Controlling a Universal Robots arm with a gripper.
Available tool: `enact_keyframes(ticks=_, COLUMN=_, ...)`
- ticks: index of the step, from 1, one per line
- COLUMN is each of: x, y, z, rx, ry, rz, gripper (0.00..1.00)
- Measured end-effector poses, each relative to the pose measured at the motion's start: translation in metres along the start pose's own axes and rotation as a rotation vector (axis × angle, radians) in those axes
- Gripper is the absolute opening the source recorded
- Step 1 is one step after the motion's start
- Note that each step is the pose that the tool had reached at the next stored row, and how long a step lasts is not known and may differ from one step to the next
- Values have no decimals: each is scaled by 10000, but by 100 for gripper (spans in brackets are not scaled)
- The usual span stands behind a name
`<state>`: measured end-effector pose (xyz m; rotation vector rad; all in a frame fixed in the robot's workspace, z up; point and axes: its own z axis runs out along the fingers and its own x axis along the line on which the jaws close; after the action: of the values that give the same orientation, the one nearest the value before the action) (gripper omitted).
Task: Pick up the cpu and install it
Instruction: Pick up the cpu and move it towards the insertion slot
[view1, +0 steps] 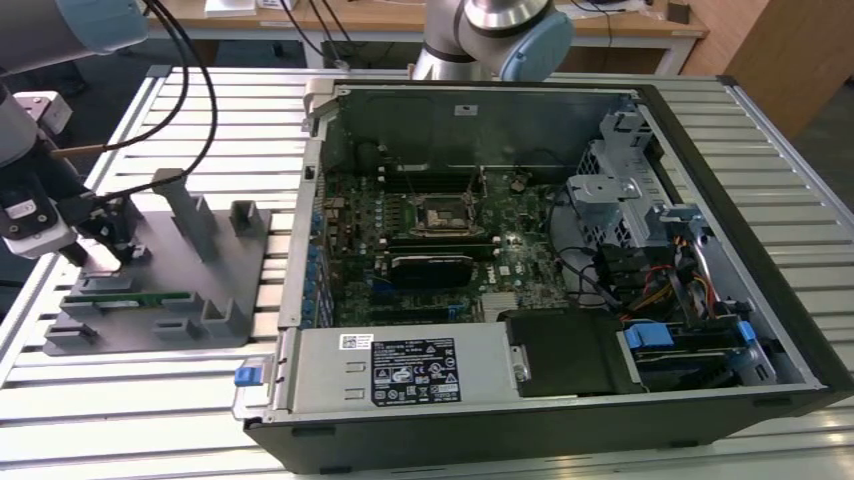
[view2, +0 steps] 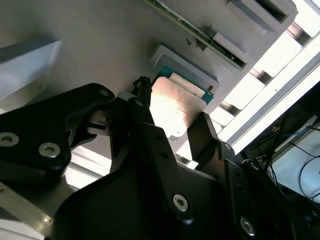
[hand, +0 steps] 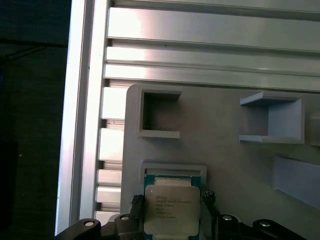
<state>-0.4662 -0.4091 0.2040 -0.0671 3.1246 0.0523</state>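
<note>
cpu pick at the fixture nest: grip check

slotted aluminium table (view1: 787, 130) carrying a grey fixture plate (view1: 254, 265) on the exterior view's left, with an open pc case (view1: 400, 375) beside it. black cpu socket (view1: 434, 215) bare on the motherboard inside. green memory stick (view1: 127, 297) lying on the same plate.

gripper (hand: 171, 198) down at the plate, jaws closed in against two opposite edges of the cpu (hand: 172, 212). cpu flat, metal top up, seated in its shallow nest (hand: 172, 167) near the plate's corner. not yet lifted, by the look of it.

for a good pick, as judged:
- hold on the thin edges only, both sides evenly loaded.
- squeeze just firm enough to carry, no more.
- rise straight up until clear of the nest lip, no tilt or twist.

hidden or unclear:
- near part of the chip cut off in the first wrist view and covered by black finger linkage in the second.
- pad faces masked, so firmness of grip is a judgement.
- glare washing out the lid in the second wrist view.
- corner mark not made out.
- socket latch state not readable in the exterior view.
</note>
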Motion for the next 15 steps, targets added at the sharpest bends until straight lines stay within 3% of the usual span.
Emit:
enact_keyframes(ticks=4, x=-1, y=2, z=-59, rx=0, ry=0, rz=0, gripper=54)
enact_keyframes(ticks=15, x=-2, y=4, z=-134, rx=-10, ry=0, rz=0, gripper=54)
